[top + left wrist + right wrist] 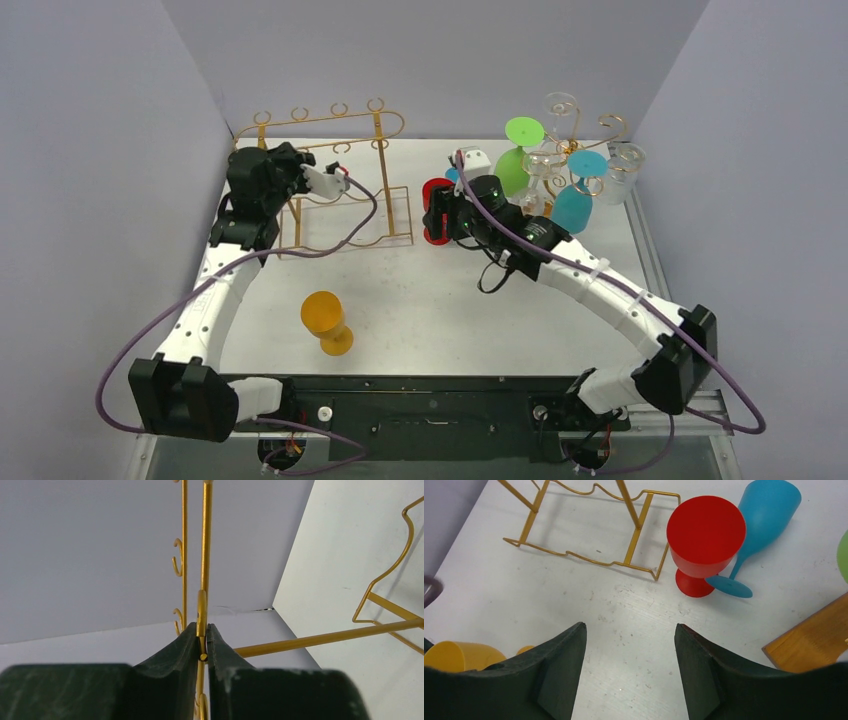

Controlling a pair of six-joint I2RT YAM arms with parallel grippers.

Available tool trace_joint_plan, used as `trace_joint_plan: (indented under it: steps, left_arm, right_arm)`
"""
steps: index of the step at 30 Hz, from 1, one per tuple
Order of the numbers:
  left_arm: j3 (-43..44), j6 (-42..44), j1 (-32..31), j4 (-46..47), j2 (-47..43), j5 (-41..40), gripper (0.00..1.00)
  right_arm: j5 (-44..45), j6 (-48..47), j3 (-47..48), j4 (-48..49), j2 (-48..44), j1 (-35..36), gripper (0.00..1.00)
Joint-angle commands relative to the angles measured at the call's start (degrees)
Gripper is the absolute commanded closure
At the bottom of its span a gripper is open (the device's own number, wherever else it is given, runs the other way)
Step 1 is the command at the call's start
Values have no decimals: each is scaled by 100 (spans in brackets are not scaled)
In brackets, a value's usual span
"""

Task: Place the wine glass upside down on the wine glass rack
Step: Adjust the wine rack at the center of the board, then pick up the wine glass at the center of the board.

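Note:
An empty gold wire wine glass rack [345, 215] stands at the back left. My left gripper [343, 182] is shut on its top rail, with the jaws pinched on it [202, 636]. A red wine glass [705, 535] stands upright just right of the rack's foot. A blue glass [769, 510] lies on its side behind it. My right gripper [630, 627] hovers open over bare table in front of the red glass [437, 192], holding nothing. A yellow wine glass [325, 320] stands upright on the near table.
A second gold rack [578, 128] at the back right carries a green glass [515, 165], a blue glass [573, 205] and clear glasses [625, 170], all hung upside down. Its wooden base [814, 640] lies to the right of my right gripper. Grey walls close in three sides.

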Motion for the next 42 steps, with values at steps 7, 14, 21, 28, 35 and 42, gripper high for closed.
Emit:
trace_joint_plan:
  steps: [7, 14, 21, 28, 35, 42]
  left_arm:
    - [-559, -428, 50, 12, -1049, 252, 18]
    - [-38, -1493, 113, -536, -1094, 267, 4]
    - [395, -2722, 149, -1198, -1362, 618, 4]
    - [501, -3423, 175, -1637, -1687, 1090, 4]
    - [845, -4616, 202, -1963, -1765, 1312, 4]
    - [1285, -5339, 202, -2365, -1729, 1415, 4]
  right_arm:
    - [-354, -453, 1981, -186, 1802, -297, 43]
    - [-271, -486, 2188, -185, 2310, -319, 46]
    - [-45, -556, 2216, -100, 2729, -320, 48]
    - [260, -724, 2295, -129, 2789, -270, 49]
    - [323, -841, 2148, -139, 2388, -171, 50]
    - [346, -910, 2250, -143, 2495, -333, 50]
